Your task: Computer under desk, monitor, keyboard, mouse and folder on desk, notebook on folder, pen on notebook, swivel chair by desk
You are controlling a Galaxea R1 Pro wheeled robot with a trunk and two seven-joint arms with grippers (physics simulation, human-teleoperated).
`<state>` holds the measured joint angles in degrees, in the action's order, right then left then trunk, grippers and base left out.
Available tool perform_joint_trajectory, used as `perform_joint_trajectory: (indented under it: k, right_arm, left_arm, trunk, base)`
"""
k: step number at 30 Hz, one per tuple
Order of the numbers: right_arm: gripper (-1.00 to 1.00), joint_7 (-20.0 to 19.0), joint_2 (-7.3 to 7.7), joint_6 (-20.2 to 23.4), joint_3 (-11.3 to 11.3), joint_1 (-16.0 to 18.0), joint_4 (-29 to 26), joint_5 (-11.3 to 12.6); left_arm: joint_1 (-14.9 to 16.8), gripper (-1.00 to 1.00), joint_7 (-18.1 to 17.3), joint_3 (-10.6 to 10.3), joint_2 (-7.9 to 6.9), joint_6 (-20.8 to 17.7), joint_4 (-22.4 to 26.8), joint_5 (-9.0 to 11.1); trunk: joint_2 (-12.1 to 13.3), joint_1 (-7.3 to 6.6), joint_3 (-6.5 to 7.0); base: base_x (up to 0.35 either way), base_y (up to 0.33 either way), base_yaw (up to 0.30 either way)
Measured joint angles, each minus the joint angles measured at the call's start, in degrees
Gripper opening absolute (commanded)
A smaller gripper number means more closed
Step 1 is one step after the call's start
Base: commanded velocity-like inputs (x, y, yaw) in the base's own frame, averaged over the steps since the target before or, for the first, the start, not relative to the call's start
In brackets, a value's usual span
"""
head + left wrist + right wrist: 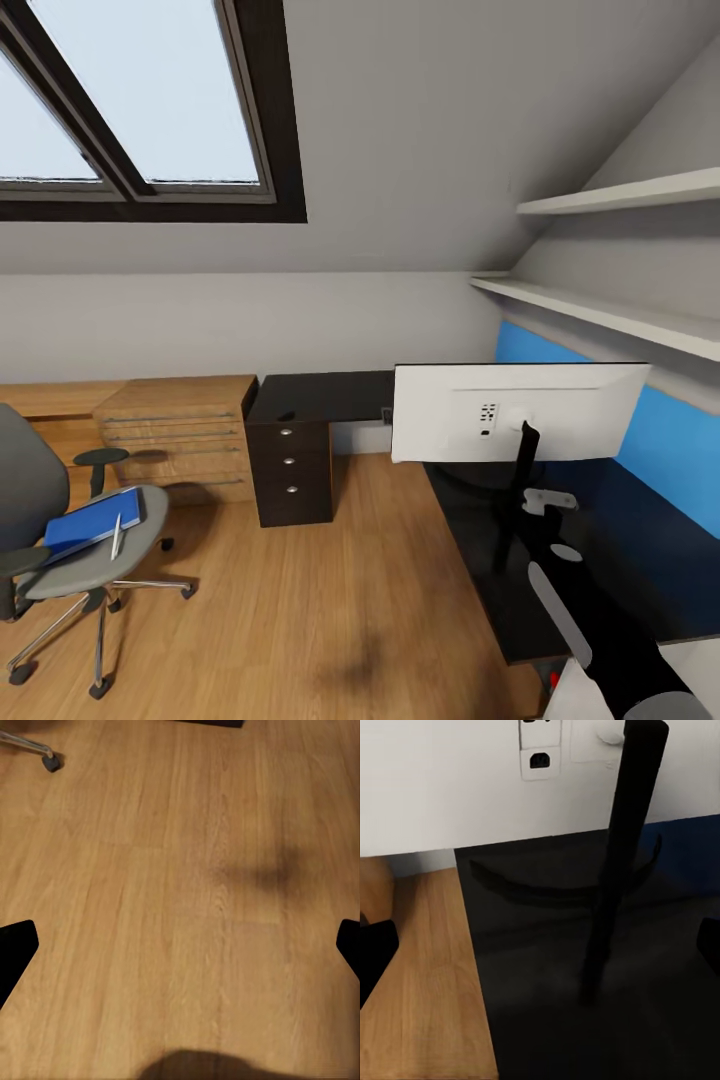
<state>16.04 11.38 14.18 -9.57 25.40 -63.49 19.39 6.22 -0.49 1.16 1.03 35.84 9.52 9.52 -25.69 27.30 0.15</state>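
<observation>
Right wrist view, monitor stand just ahead of spread right gripper

Monitor: white back showing, upright on black L-shaped counter. Blue folder: flat on grey swivel chair seat, pen lying across it.

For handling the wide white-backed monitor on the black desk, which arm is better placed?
Right, probably. The right gripper already faces the monitor's thin black stand above the desk, fingers spread. The left gripper looks down at wood floor.
</observation>
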Motion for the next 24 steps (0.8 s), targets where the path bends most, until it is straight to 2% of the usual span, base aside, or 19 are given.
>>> perform_joint_trajectory:
  k: [2, 6, 11, 17, 23, 24]
  right_arm:
    - [1.00, 0.0, 0.04, 3.7, 0.0, 0.8, -1.5, -0.1]
    - [1.00, 0.0, 0.10, 8.3, 0.1, 3.6, -2.6, -0.1]
    - [1.00, 0.0, 0.17, 13.3, 1.2, 8.2, -3.1, -0.1]
    - [1.00, -0.1, 0.13, 18.1, 1.9, 12.0, -3.2, -0.1]
    - [1.00, -0.1, -0.08, 23.7, 2.0, 17.7, -2.6, 0.0]
    - [1.00, -0.1, -0.22, 25.0, 2.0, 19.6, -2.1, 0.0]
  left_arm:
    - [0.0, 1.00, -0.1, 0.0, -0.07, 0.8, -0.8, 0.0]
    - [0.0, 1.00, -0.2, 0.0, -0.35, 1.3, -1.4, 0.0]
    - [0.0, 1.00, -0.1, 0.1, -0.67, 1.6, -1.7, 0.1]
    - [0.0, 1.00, -0.1, 0.1, -0.82, 1.6, -1.8, 0.2]
    - [0.0, 1.00, -0.1, 0.0, -0.84, 1.5, -1.8, 0.1]
    - [0.0, 1.00, -0.1, 0.0, -0.82, 1.5, -1.8, 0.1]
  trunk:
    - [0.0, 0.00, 0.00]
    - [0.0, 0.00, 0.00]
    - [0.0, 0.00, 0.01]
    - [0.0, 0.00, 0.00]
    - [0.0, 0.00, 0.01]
    - [0.0, 0.00, 0.01]
  base:
    - [0.000, 0.000, 0.000]
    - [0.000, 0.000, 0.000]
    - [0.000, 0.000, 0.000]
    - [0.000, 0.000, 0.000]
    - [0.000, 0.000, 0.000]
    - [0.000, 0.000, 0.000]
